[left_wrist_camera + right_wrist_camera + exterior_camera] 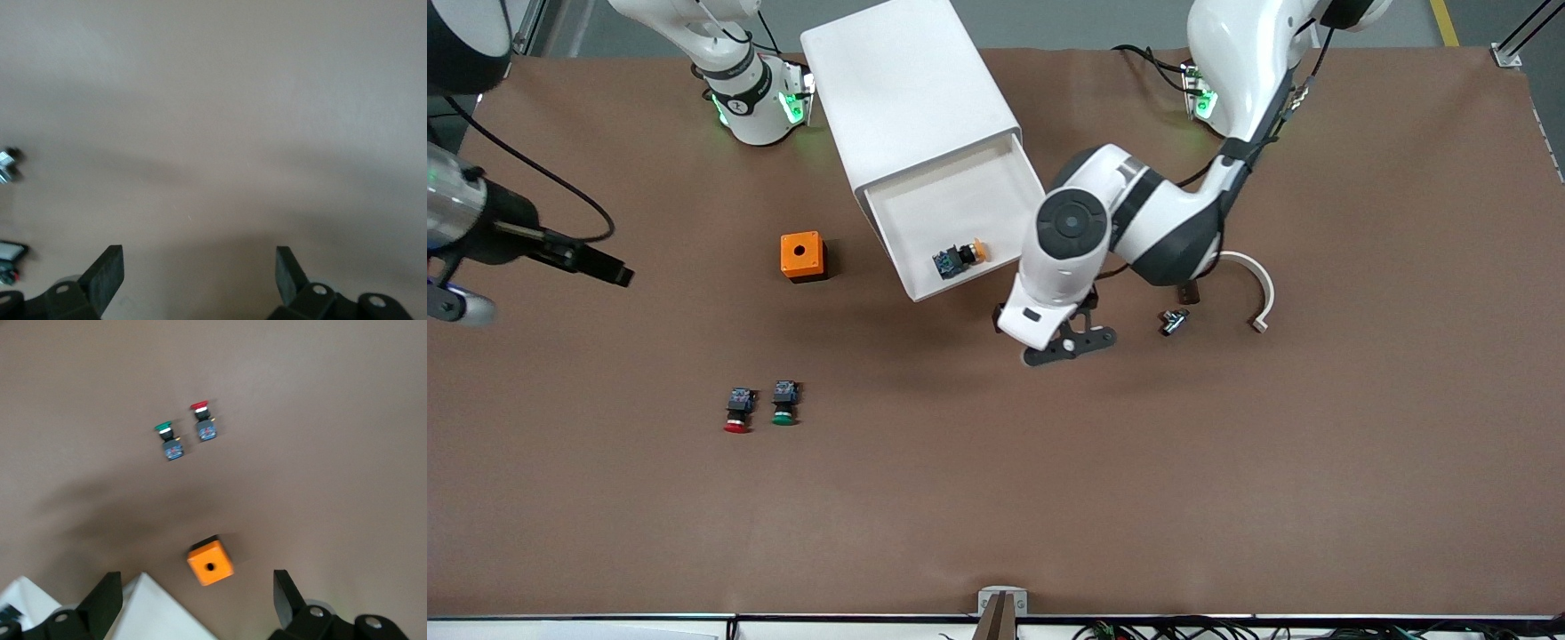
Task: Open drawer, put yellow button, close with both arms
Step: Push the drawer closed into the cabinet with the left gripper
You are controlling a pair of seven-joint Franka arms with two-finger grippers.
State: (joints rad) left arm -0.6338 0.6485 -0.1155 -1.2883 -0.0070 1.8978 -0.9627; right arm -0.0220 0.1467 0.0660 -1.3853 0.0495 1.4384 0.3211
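Brown matte surface (1049,498) carries a white boxy cabinet's pulled-out top drawer (925,206) holding the yellow-capped, blue-based push-button (959,259). Left claw (1069,343) hovers spread beside the drawer; right claw (197,600) waits spread near the orange box (802,256)

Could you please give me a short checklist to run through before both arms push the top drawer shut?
1. Yellow button inside the drawer: ok, it lies in the open tray near its front edge.
2. Left gripper free of the button: ok, open and empty over bare table, beside the drawer front.
3. Right gripper ready: not ok, open but off at the right arm's end of the table, away from the drawer.
4. Orange box out of the drawer's path: ok, it stands beside the cabinet, apart from it.
5. Button lying below the tray rim: cannot tell.
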